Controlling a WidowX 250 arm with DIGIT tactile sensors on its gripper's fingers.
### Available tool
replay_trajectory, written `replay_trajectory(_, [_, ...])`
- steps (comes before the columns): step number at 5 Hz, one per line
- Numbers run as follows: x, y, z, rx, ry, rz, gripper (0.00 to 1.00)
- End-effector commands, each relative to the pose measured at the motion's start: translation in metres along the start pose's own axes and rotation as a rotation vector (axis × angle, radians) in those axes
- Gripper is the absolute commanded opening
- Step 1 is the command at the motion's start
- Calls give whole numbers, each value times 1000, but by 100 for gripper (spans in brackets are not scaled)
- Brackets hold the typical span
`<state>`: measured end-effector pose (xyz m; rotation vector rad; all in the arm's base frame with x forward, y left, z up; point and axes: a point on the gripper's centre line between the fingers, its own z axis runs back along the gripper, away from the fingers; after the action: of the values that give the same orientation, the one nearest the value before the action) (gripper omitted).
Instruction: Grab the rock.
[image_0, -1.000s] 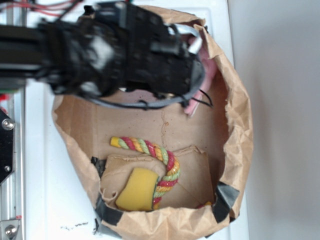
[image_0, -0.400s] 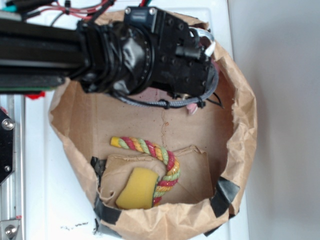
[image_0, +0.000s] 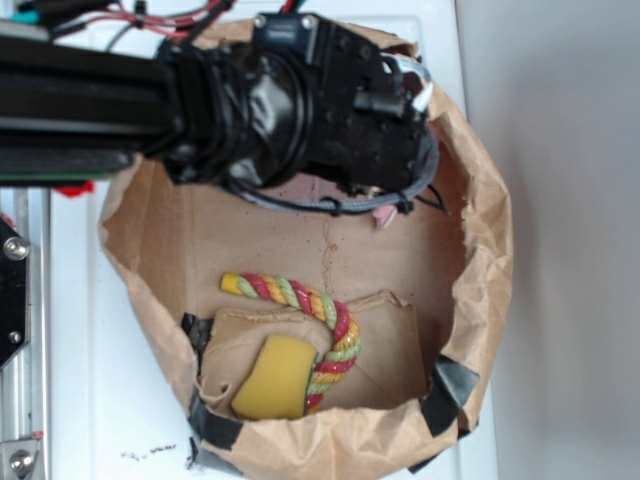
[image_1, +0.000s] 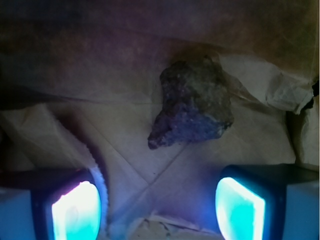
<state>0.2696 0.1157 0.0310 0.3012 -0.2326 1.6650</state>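
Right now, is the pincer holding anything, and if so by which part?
Nothing is held. The pincer is open, and the rock lies free on the paper ahead of its fingertips.

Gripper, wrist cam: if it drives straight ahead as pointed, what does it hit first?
Most likely the rock, centred ahead of the open gripper with only paper bag floor between. Depth is unclear; the fingers might touch the paper first.
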Motion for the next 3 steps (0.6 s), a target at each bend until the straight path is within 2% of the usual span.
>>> replay_trajectory(1, [19,29,41,-69,74,8,100])
replay_trajectory(3, [21,40,43,-105,67,0,100])
